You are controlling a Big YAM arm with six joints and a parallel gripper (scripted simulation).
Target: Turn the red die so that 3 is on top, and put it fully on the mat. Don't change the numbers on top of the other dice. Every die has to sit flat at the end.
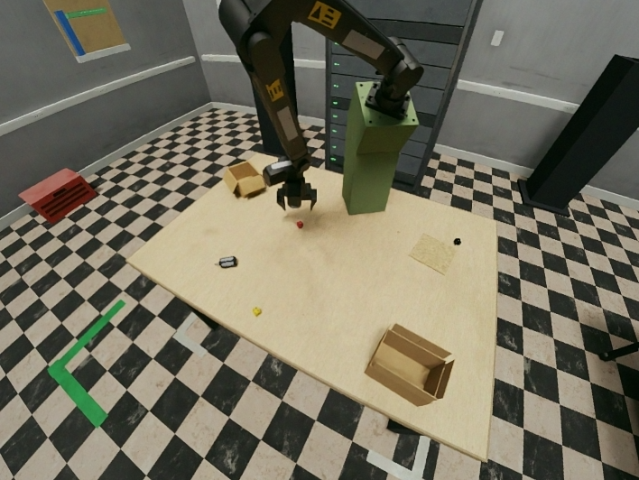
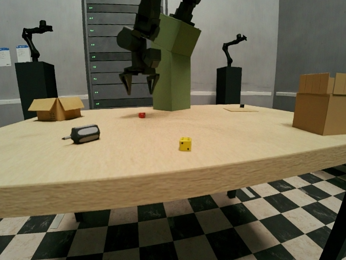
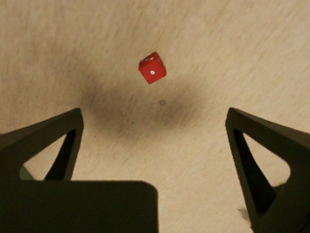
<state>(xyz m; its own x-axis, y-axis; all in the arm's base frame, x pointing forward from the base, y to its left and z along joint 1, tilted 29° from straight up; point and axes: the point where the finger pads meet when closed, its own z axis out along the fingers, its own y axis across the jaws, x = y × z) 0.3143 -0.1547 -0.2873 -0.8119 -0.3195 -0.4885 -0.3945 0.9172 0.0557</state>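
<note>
Dice first: the small red die (image 3: 152, 68) sits flat on the pale wooden table top (image 1: 319, 289), in the far half near the tall green block pedestal (image 1: 373, 154), and well apart from the thin tan square mat (image 1: 432, 253). In the wrist view one face shows a single white pip — it looks like the top face, though the angle leaves that unsure. Above the die hangs the dark two-fingered gripper (image 2: 139, 80), clear of the table, its jaws spread wide with nothing between them; the die lies ahead of the fingertips, not between them. A tiny black die (image 1: 457, 241) rests just beside the mat's far corner. A small yellow die (image 2: 185, 144) stands near the front edge — well apart from the red one. Left of it lies a grey-and-black stubby screwdriver (image 2: 83, 134).
</note>
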